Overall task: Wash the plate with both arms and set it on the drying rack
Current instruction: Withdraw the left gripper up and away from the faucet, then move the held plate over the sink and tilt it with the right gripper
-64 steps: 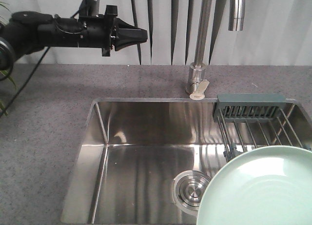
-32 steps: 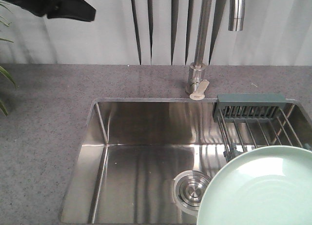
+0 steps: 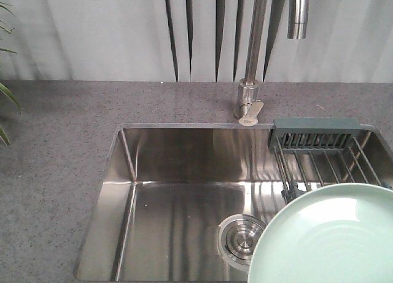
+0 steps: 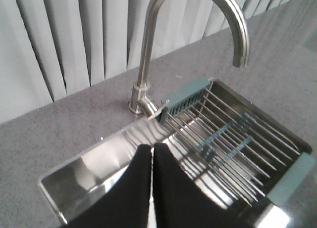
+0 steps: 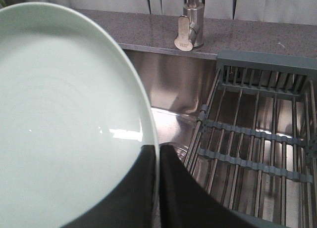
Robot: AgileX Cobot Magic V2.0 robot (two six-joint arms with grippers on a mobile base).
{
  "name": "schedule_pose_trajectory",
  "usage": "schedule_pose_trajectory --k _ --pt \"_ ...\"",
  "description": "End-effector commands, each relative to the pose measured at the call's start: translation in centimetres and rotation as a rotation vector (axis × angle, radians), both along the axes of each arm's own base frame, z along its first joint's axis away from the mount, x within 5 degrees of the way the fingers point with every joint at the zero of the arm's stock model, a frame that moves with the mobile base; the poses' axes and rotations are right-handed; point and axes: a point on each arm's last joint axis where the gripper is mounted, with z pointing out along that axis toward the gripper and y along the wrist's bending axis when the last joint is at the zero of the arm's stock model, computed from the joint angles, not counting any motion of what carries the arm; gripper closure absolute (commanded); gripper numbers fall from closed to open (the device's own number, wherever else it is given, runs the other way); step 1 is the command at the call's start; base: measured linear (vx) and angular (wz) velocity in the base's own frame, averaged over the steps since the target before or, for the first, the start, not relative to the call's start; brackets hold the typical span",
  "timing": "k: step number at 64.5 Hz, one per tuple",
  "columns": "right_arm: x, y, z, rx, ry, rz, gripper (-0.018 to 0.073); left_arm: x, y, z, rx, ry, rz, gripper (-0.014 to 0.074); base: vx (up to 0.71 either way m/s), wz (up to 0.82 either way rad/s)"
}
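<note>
Your counter (image 3: 61,142) carries the sink (image 3: 123,191), which is sunk in towards its right end, and everything that matters sits over that basin. The plate (image 3: 331,240) hangs tilted above the sink's near right corner, clear of the steel. I judge it is held there so it can go either under the tap or onto the rack. The front view cuts off its lower and right parts, so you cannot see its whole rim.

The drying rack (image 3: 319,148) bridges the right end of the sink, bars running front to back. It looks bare, but the plate hides its near bars in the front view. The faucet (image 3: 255,50) rises from the counter's back edge, and no water shows at its spout.

Your right gripper (image 5: 157,188) has its jaws pinched on the plate's rim, one on each face. Your left gripper (image 4: 152,154) hovers high over the sink with its jaws almost together and nothing between them. Neither arm shows in the front view. The drain (image 3: 241,237) is partly covered by the plate's edge
</note>
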Motion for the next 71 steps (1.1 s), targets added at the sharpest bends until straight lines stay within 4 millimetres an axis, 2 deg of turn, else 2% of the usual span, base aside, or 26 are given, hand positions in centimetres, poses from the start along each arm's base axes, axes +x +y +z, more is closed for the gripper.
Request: schedule_pose_trajectory --k 1,6,13,26,32,39,46,56,64,71 --pt "0.2 0.0 1.3 0.028 -0.079 -0.012 0.0564 -3.1 0.2 -0.5 -0.033 -0.066 0.000 0.0603 0.00 0.00" --pt "0.2 0.0 1.3 0.028 -0.079 -0.012 0.0564 -4.8 0.5 -2.4 -0.039 -0.076 0.025 0.0603 0.00 0.00" --pt "0.2 0.0 1.3 0.029 -0.079 -0.011 0.0564 -6.8 1.0 -6.2 -0.067 -0.062 0.087 0.0603 0.00 0.00" --pt "0.2 0.0 1.3 0.029 -0.079 -0.011 0.0564 -11.0 2.0 -14.7 -0.096 -0.029 0.182 0.0603 0.00 0.00" --pt "0.2 0.0 1.3 0.029 -0.079 -0.011 0.0564 -12.8 2.4 -17.9 -0.104 -0.032 0.207 0.0602 0.00 0.00" --pt "0.2 0.0 1.3 0.030 -0.079 -0.012 0.0564 -14.5 2.6 -20.6 -0.110 -0.044 0.219 0.0602 0.00 0.00" --pt "0.2 0.1 1.3 0.035 -0.078 -0.009 0.0564 -15.9 2.8 -22.4 -0.118 -0.070 0.223 0.0602 0.00 0.00" --pt "0.1 0.3 1.3 0.060 -0.064 0.009 0.0564 -17.1 3.2 -24.0 -0.089 -0.131 0.239 0.0602 0.00 0.00" --pt "0.1 0.4 1.5 0.106 -0.052 0.012 0.0564 -17.5 3.5 -24.4 -0.068 -0.171 0.255 0.0602 0.00 0.00" --pt "0.6 0.5 2.8 0.141 -0.019 -0.002 0.0564 -17.5 3.5 -24.4 -0.068 -0.176 0.256 0.0602 0.00 0.00"
